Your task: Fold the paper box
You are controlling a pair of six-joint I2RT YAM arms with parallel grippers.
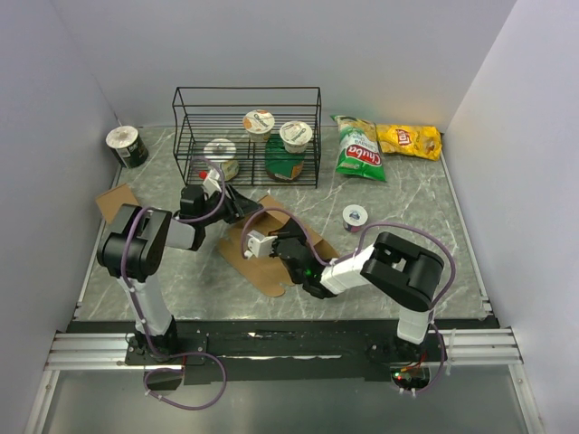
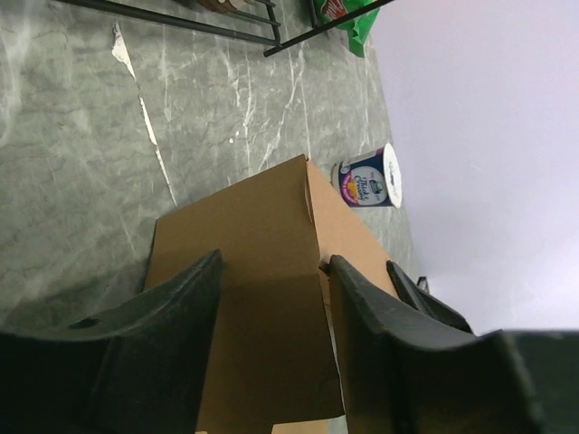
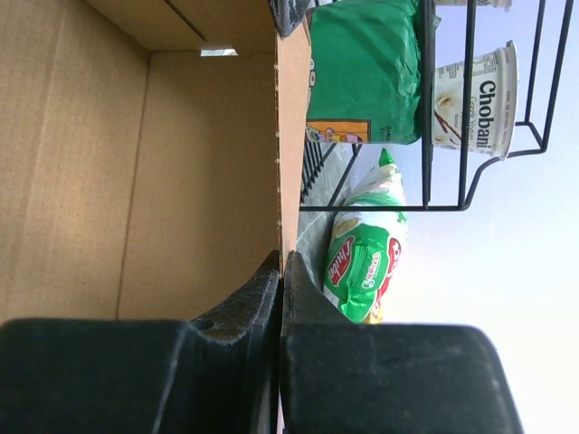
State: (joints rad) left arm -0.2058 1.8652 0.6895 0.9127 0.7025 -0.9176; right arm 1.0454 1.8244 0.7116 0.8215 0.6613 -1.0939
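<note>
The cup [image 3: 475, 99] beyond the paper box [image 3: 136, 181] reads "Chobani" (in a wire rack [image 3: 427, 136]).

the left arm [image 1: 136, 249] and right arm [image 1: 412, 271] were black with white sections, each trailing a purple cable [image 1: 271, 211]; a green light [image 1: 310, 270] glowed near the right wrist. pincer fingers [image 2: 181, 316] were matte black.

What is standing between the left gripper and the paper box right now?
Nothing visible does. The left gripper is open with a panel of the paper box right between its fingers, and the right gripper is shut on a box edge. The yogurt cup sits apart, beyond the box.
</note>
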